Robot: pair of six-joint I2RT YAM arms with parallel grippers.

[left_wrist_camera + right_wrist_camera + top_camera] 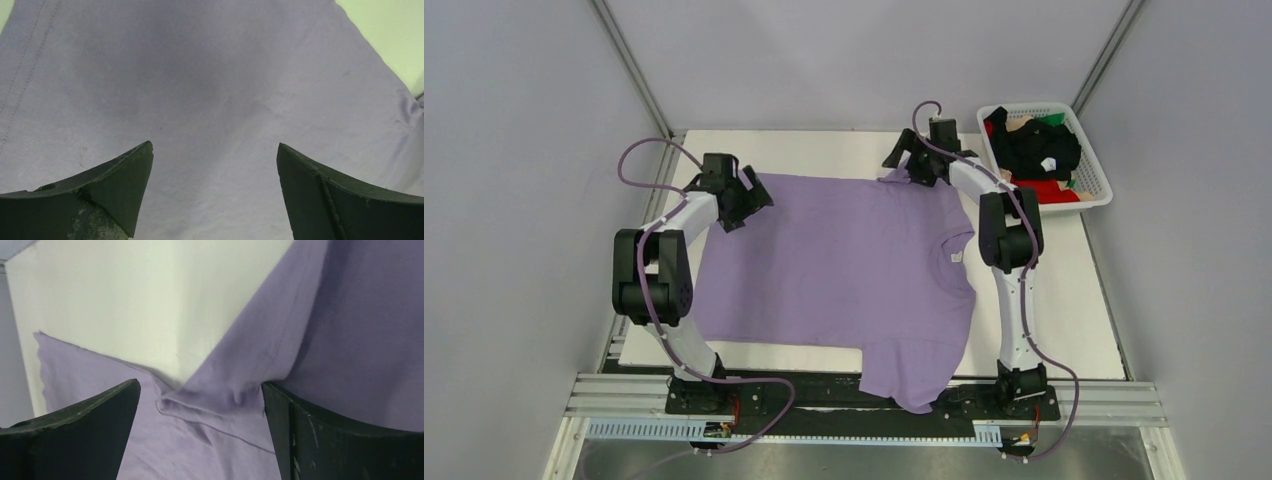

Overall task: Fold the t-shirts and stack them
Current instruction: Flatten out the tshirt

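Lavender t-shirt [844, 260]: flat, unfolded. Left gripper [215, 150], right gripper [200, 385]: spread, empty. Other t-shirts [1039, 150]: in basket [1096, 165], unstacked.

We're seeing the white table [1079, 300] carrying a lavender t-shirt [844, 270] lying spread flat, one sleeve hanging over the near edge. A white lattice basket [1079, 204] is sitting at the far right corner.

Plain pale grey walls [854, 60] enclose a white rectangular surface [1074, 280] on three sides. Slim metal posts [630, 65] slant up from its two far corners. A ribbed aluminium rail [624, 395] runs along the near edge. The light is soft and even.
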